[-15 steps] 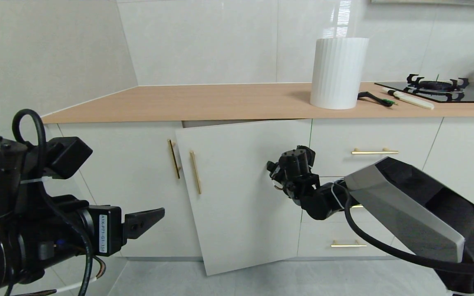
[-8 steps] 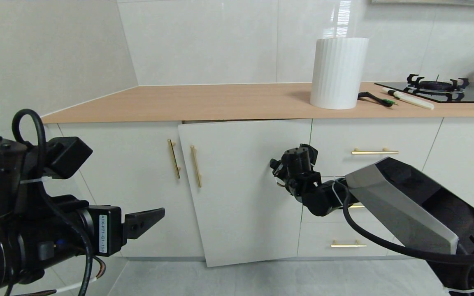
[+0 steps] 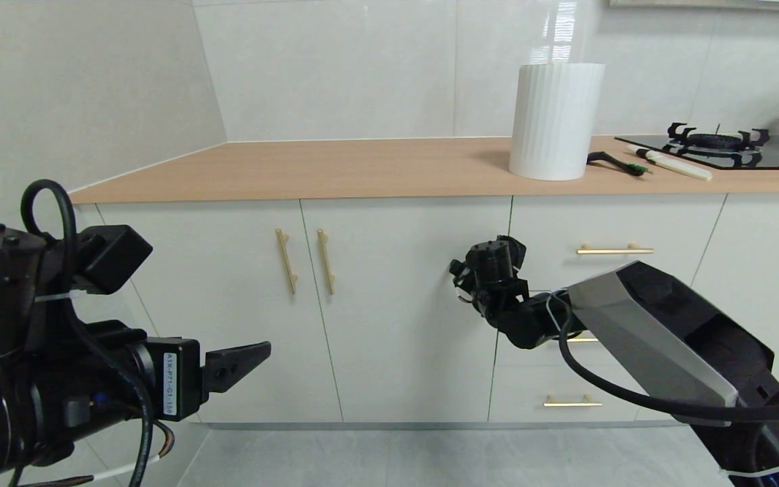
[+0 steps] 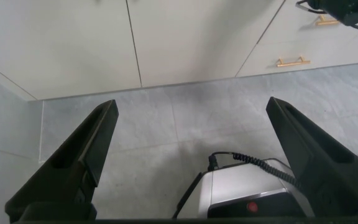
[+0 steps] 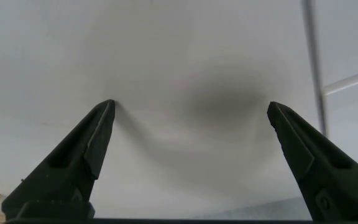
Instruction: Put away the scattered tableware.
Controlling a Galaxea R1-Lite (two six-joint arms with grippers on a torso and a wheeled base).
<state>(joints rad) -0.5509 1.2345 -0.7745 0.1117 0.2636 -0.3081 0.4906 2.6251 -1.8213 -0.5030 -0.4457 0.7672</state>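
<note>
The pale cabinet front [image 3: 227, 304] fills the middle band of the head view. Its right-hand double door [image 3: 410, 304] sits flush with its neighbours. Above it, the light wood-grain countertop [image 3: 335, 169] spans the frame from centre left to the right edge. A tall white ribbed cylindrical container [image 3: 556, 122] stands on the countertop at upper right. The black gas hob [image 3: 721, 145] is set into the surface at the far right edge.

The right gripper [image 3: 460, 277], right of centre, is at the flush door's face. In the right wrist view its fingers are spread wide with nothing between them [image 5: 191, 109], and the door [image 5: 185, 62] lies just beyond the tips. Contact cannot be confirmed. The left gripper [image 3: 237, 365] hangs at lower left. The left wrist view shows it released and empty [image 4: 191, 106] above the grey tiled floor [image 4: 166, 124].

The scattered tableware lies on the countertop between container and hob. It consists of a black-handled utensil [image 3: 616, 162] just beside the container and a cream-handled utensil [image 3: 677, 166] near the hob. Two slim vertical brass handles [image 3: 325, 260] flank the door seam.
</note>
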